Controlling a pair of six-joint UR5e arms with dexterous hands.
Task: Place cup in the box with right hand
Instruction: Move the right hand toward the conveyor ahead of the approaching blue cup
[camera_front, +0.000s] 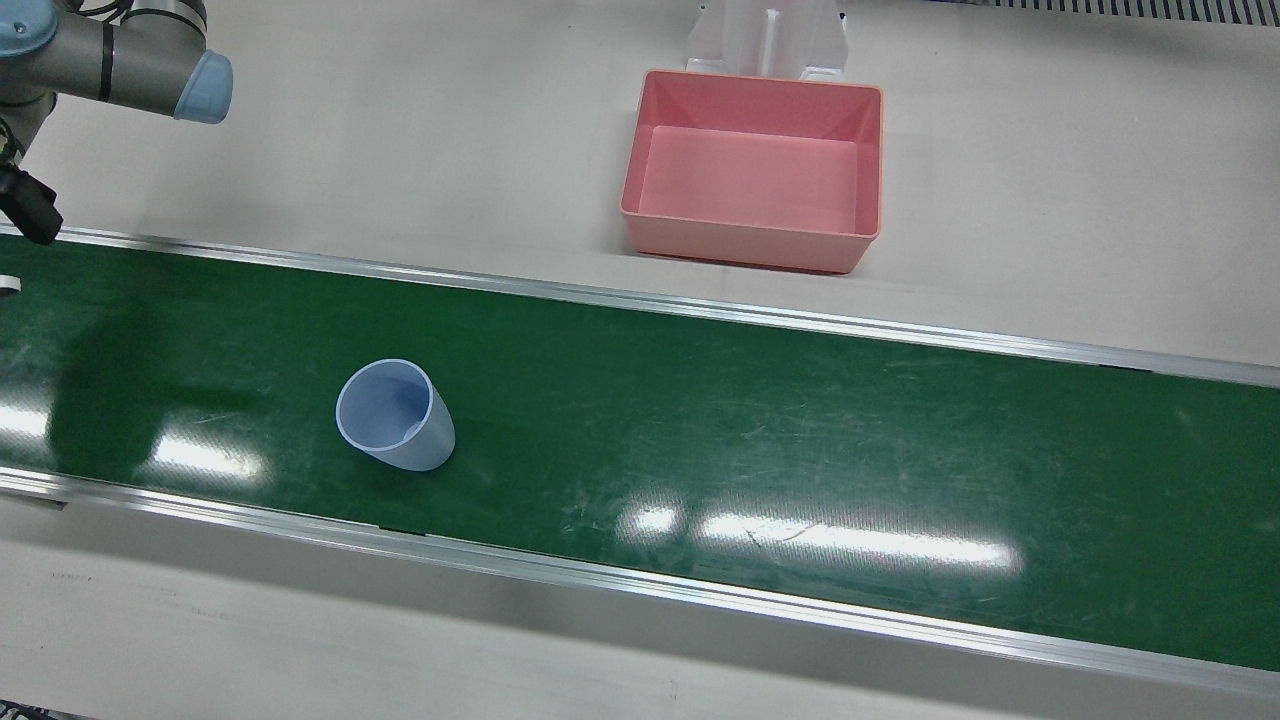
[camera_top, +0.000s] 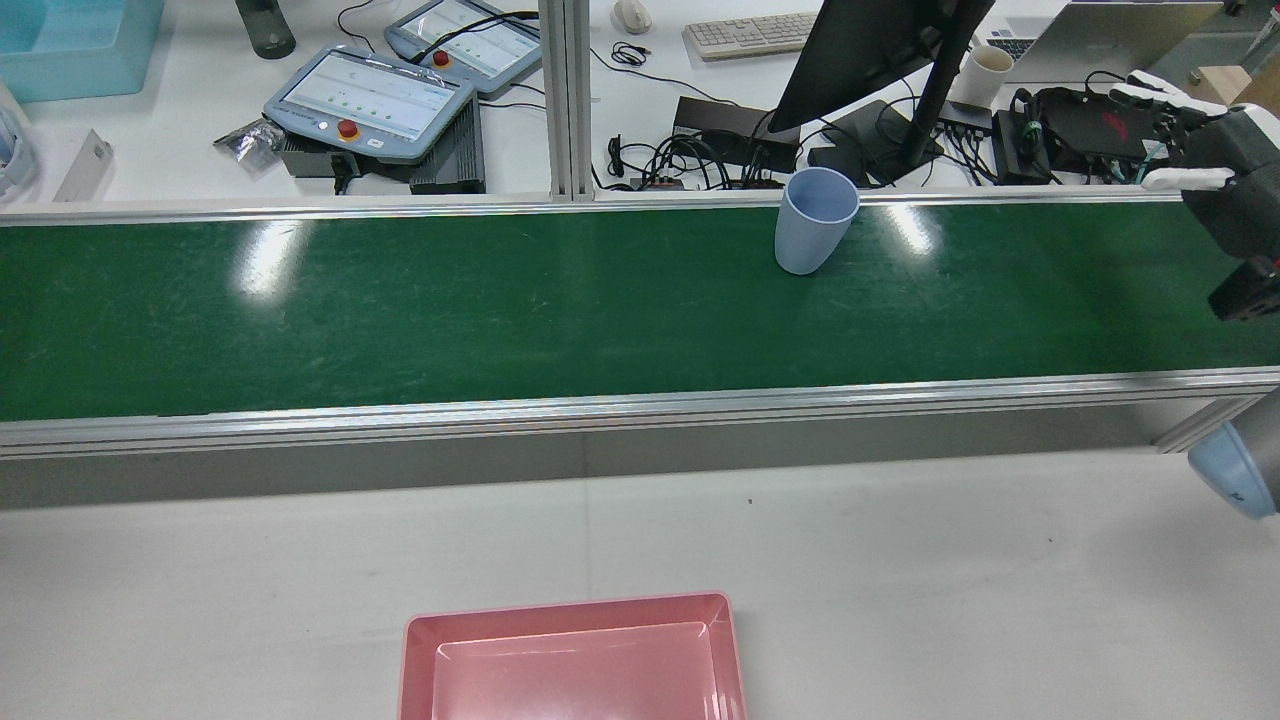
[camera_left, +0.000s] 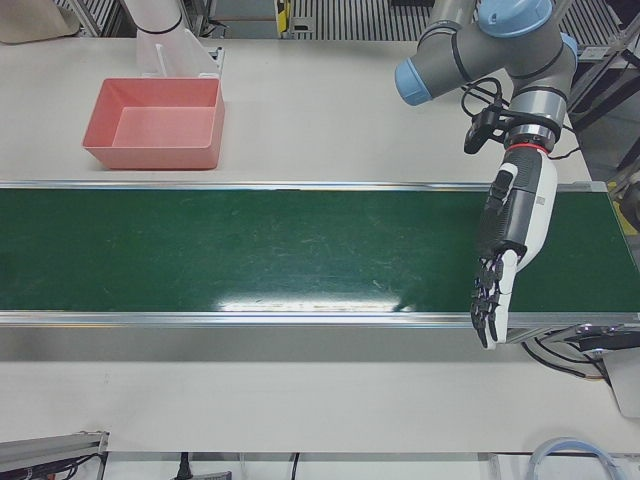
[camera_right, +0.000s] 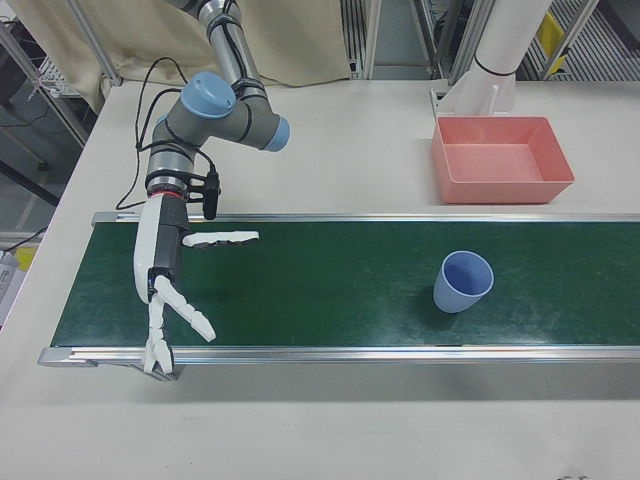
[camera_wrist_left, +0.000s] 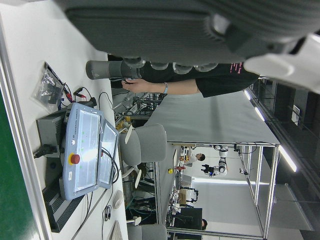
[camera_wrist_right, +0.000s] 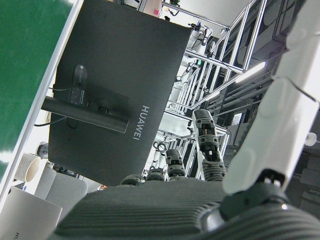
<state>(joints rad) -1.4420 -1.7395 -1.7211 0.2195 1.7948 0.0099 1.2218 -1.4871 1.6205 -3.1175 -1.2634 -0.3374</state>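
Standing upright, smooth tapered cup (pale blue plastic); glossy green belt

You see the right hand at bottom, fingers spread, holding nothing. Green belt top left, HUAWEI monitor back beyond; possibly a paper cup lower left.

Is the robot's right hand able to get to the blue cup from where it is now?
Probably yes. The right hand is open over the green belt, and the cup stands upright farther along with only bare belt between them.
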